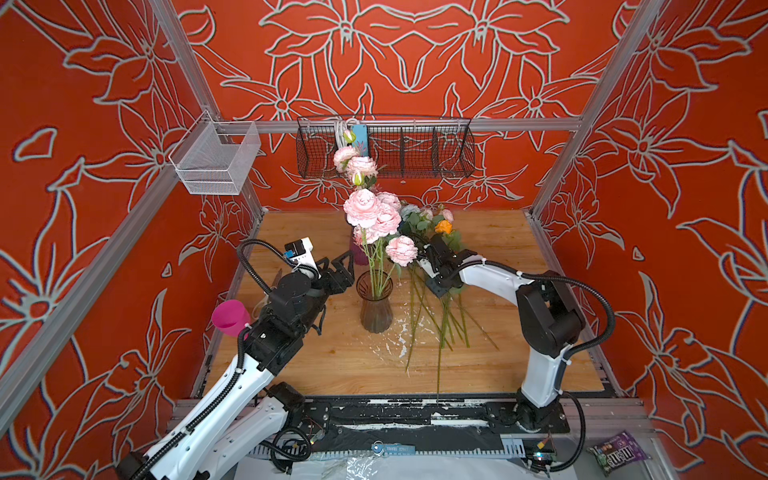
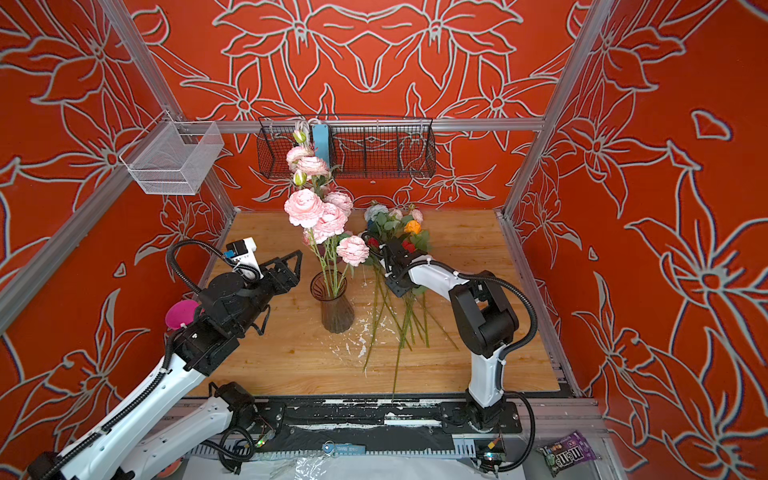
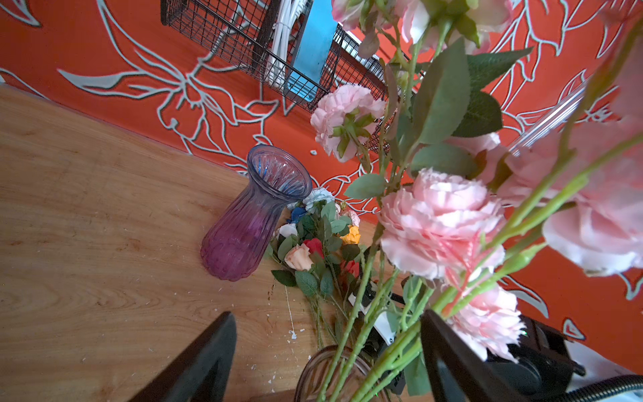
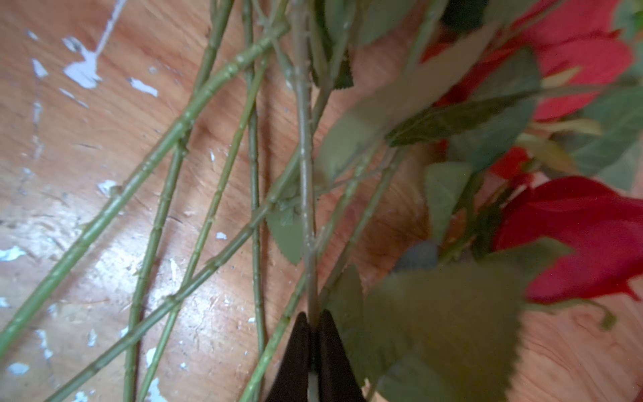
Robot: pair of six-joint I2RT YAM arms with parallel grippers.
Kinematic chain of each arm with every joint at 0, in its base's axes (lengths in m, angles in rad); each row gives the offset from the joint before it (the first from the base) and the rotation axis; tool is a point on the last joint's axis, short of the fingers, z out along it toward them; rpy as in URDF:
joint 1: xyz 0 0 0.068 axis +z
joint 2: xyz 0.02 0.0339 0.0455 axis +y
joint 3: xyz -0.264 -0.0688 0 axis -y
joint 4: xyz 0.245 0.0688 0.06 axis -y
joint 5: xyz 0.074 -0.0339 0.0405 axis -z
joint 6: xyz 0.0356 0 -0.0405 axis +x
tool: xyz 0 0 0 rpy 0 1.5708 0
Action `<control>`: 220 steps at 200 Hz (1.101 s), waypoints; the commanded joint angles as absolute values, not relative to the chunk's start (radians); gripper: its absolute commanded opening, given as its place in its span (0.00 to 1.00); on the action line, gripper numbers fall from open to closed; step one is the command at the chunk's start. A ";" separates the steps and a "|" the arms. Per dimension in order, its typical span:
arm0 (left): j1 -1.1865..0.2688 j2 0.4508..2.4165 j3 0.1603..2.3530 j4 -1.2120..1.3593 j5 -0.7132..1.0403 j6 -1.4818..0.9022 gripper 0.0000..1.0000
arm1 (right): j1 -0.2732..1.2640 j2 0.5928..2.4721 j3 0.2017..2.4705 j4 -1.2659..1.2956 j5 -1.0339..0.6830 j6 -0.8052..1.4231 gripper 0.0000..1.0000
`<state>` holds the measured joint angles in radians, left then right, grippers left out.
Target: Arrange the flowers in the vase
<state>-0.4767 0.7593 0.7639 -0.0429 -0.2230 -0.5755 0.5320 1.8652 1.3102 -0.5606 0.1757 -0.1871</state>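
On the wooden table (image 1: pixel 316 357) a glass vase (image 1: pixel 376 309) holds tall pink peonies (image 1: pixel 361 208). Right of the vase, the roses (image 1: pixel 443 227) lie flat, and the right tool (image 4: pixel 314 325) is clenched on one stem (image 4: pixel 305 156). Left of the vase, the left tool (image 1: pixel 348 270) hangs released, holding nothing.
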 commanded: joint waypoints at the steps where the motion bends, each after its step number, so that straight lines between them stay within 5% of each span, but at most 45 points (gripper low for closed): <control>1: -0.469 0.753 0.784 -0.018 -0.225 -0.569 0.83 | 0.540 1.821 1.319 -0.571 0.211 -0.176 0.09; 114: -0.469 0.752 0.784 -0.014 -0.216 -0.572 0.83 | 0.537 1.553 1.176 -0.375 0.216 -0.059 0.09; 163: -0.469 0.749 0.784 -0.014 -0.213 -0.574 0.83 | 0.531 1.509 1.179 -0.332 0.342 -0.021 0.10; 220: -0.469 0.741 0.785 -0.015 -0.206 -0.574 0.83 | 0.527 1.561 1.225 -0.408 0.316 0.071 0.25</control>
